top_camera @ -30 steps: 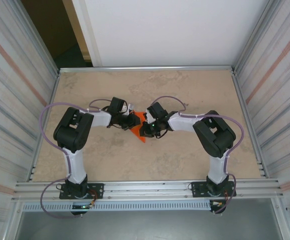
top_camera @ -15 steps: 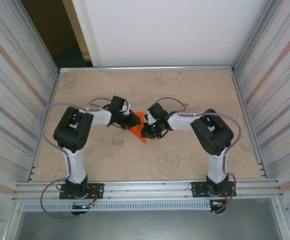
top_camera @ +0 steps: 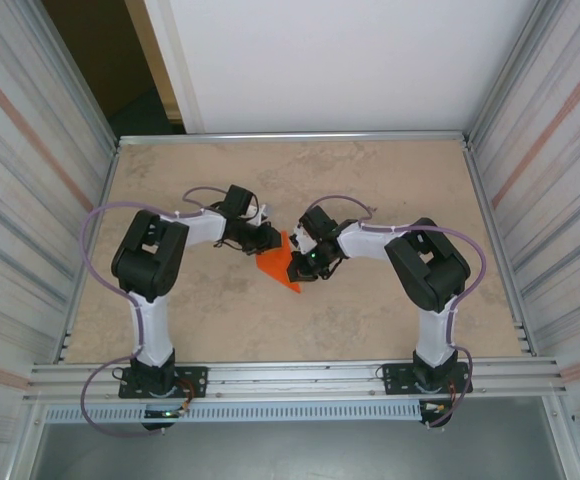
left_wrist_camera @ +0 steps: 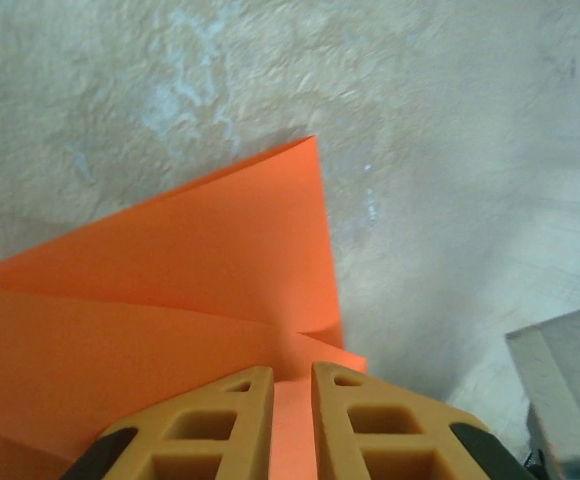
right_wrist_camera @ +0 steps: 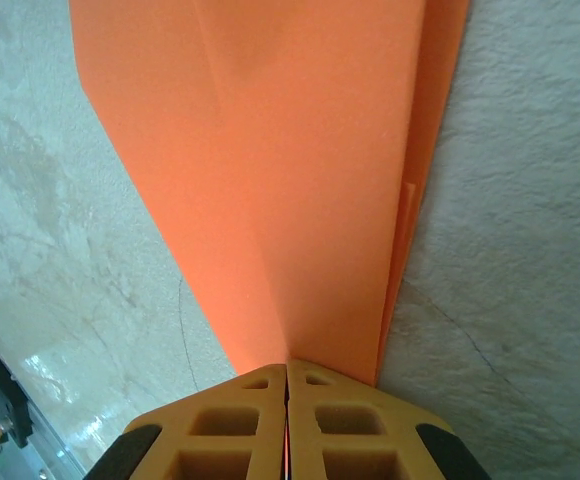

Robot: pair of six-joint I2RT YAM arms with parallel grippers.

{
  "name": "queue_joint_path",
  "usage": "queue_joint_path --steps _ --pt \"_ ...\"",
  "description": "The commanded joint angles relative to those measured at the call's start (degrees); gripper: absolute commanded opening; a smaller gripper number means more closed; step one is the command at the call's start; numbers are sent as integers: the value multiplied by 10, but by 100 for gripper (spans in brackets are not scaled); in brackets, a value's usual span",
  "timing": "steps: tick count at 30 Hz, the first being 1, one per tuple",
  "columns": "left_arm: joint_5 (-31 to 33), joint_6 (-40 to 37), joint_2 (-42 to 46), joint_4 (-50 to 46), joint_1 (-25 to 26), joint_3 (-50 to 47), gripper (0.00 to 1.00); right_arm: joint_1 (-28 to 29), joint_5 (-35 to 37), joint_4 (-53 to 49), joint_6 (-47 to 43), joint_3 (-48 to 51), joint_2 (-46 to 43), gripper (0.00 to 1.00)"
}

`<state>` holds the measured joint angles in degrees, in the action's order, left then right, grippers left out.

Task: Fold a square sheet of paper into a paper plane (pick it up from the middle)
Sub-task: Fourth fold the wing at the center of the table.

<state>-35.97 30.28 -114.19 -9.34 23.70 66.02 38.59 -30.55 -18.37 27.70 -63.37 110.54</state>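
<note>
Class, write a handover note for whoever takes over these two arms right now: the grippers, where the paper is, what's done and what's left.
Right gripper: shut on the orange paper, pinching a folded edge.
Left gripper: fingers nearly closed, with paper in the narrow gap. A firm pinch cannot be confirmed.
Paper: in the middle of the table, between the two grippers.
Done: several folds. It is a layered, pointed shape, not a flat square.
Left: probably the final folds and creasing, since it does not look like a finished plane.

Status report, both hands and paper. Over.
Right hand shut on paper. Left hand barely open at its edge. Paper folded in layers. Nothing in the way.
</note>
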Motion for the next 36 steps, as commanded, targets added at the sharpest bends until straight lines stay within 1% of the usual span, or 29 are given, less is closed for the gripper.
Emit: queue_joint_path --steps 1,6,10,13,18,20,24,26,28,31,34,36 --pt "12 -27 -17 -18 -6 12 18 -3 29 -86 -20 23 13 8" --pt "25 -44 -30 -22 -17 15 18 -7 32 -85 -17 31 11 8" --pt "38 -59 -34 -30 -38 14 17 -15 33 -86 -16 41 8 8" --pt "45 -64 -35 -31 -63 16 17 -17 32 -85 -16 45 10 7" --pt "31 -39 -38 2 -104 18 17 -18 37 -88 -17 48 11 7" --pt "38 -32 -38 13 -114 18 17 -19 37 -90 -19 49 12 7" --pt "42 -30 -44 9 -139 37 17 -20 37 -96 -23 46 12 7" --pt "37 -29 -30 6 -150 44 17 -20 37 -97 -23 43 12 7" --pt "37 -28 0 -1 -152 45 17 -21 37 -97 -22 40 11 7" --pt "34 -5 64 9 -143 22 18 -21 33 -97 -22 35 10 7" --pt "37 21 130 38 -117 -36 18 -22 28 -98 -22 31 10 7" --pt "33 47 156 66 -91 -71 18 -22 26 -98 -23 30 13 7"
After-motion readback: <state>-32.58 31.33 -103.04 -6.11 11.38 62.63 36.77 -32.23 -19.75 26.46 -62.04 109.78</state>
